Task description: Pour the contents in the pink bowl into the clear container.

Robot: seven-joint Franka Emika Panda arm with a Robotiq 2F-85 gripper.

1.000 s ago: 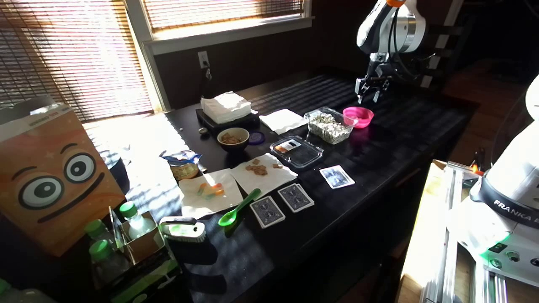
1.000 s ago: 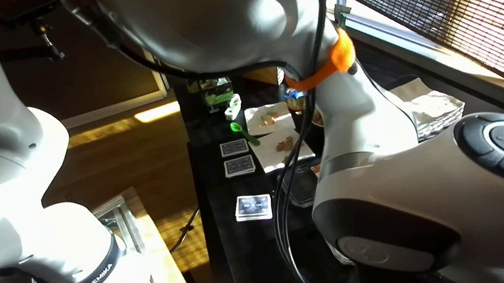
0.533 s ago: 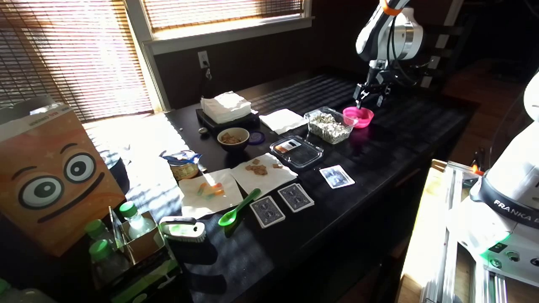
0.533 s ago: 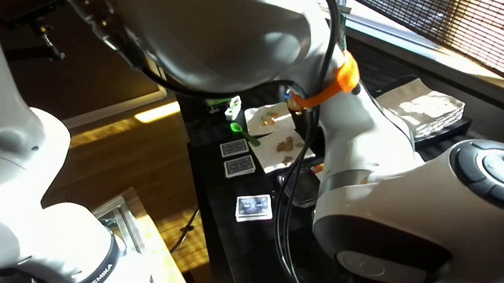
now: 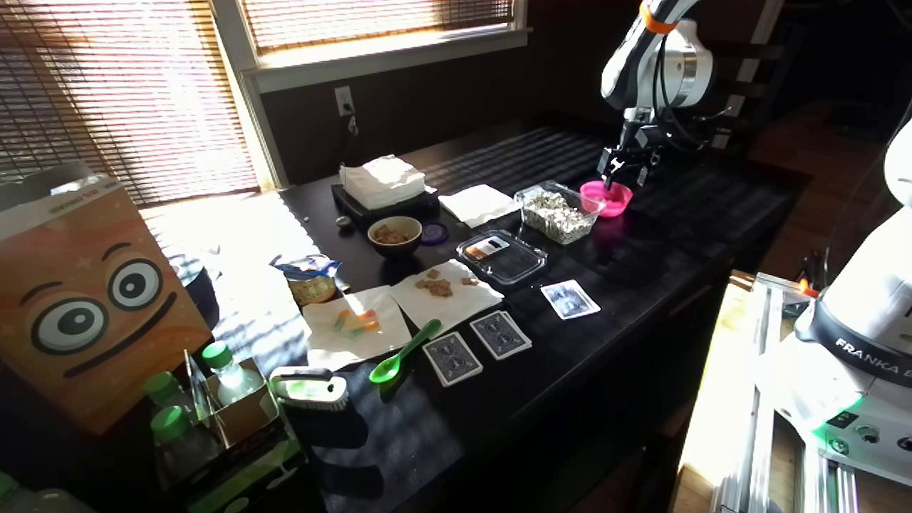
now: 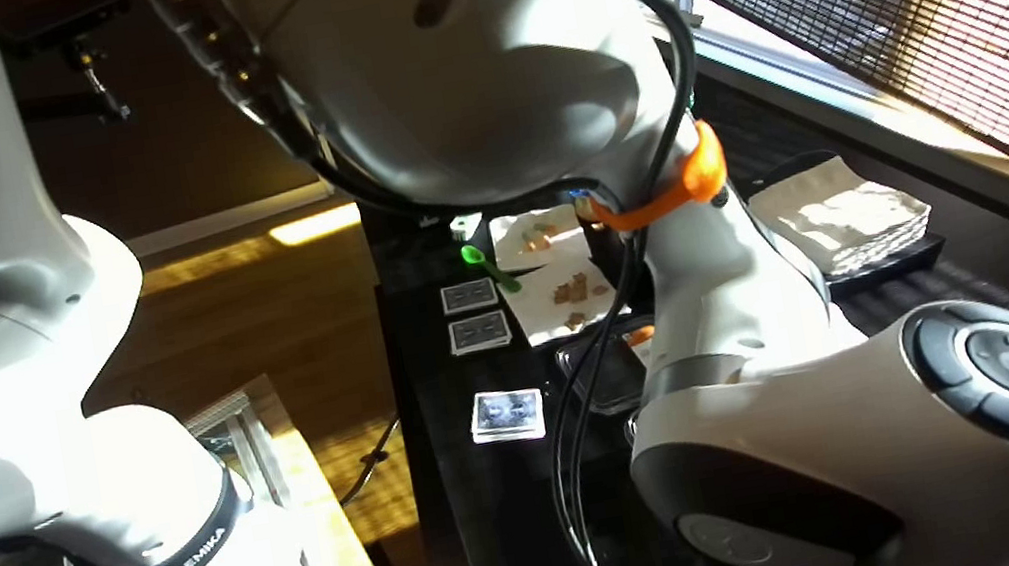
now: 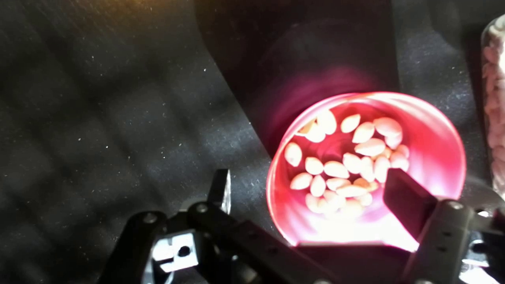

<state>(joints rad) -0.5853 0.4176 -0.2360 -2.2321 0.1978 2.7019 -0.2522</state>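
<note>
On the sun-striped black tabletop [image 5: 641, 249], well in front of the rectangular see-through plastic container [image 5: 581, 233], lies a bright green plastic spoon [image 5: 410, 349]; nearer that container, a stack of blue-and-white playing cards [image 5: 570, 299]. Just beyond the container, the round bright pink plastic bowl [image 5: 617, 209] stands upright with pale oval seeds [image 7: 335, 169] inside. Also beyond it, the black two-fingered gripper [image 5: 625, 181] spreads wide, one finger over or in the bowl, one outside its rim.
</note>
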